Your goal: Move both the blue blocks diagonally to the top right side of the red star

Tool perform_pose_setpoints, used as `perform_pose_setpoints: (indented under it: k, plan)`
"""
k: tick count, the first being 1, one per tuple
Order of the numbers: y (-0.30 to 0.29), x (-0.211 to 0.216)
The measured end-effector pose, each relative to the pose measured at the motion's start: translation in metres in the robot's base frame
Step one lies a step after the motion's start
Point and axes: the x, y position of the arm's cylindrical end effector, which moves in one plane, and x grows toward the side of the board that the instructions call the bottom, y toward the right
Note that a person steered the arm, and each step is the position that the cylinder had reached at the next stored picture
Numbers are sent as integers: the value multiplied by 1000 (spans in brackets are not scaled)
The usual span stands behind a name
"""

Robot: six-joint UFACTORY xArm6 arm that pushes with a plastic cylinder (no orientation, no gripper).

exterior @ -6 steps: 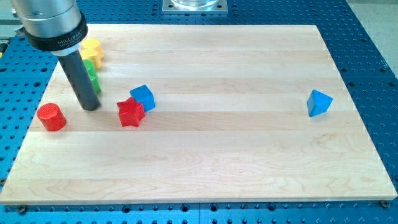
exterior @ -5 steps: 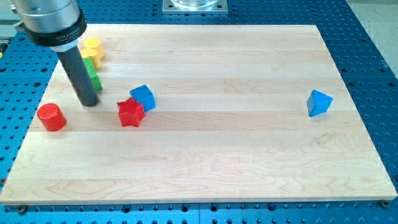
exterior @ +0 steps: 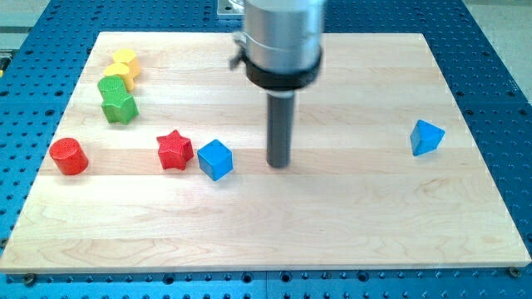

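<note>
My tip: bare rod end, no jaws, holding nothing; near board centre, just right of the blue cube, apart from it.
Blue blocks, two: cube, lower right of the red star; blue triangular block near the right edge.
Red, two: star; red cylinder by the left edge.
Green, two: green blocks.
Yellow: yellow blocks, top-left corner; number unclear.
Change: tip was left of the star; cube was at the star's upper right.

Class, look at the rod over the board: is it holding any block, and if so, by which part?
Nothing is held. My tip stands apart, right of the blue cube.
</note>
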Motion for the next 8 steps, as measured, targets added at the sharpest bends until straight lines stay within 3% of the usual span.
perform_pose_setpoints:
  k: [1,2,3,4,5,6,8]
  plan:
    - [-64,44]
    - [-113,39]
    - [-123,18]
    - [-52,16]
    - [-44,20]
    - [-81,25]
    - [-53,-1]
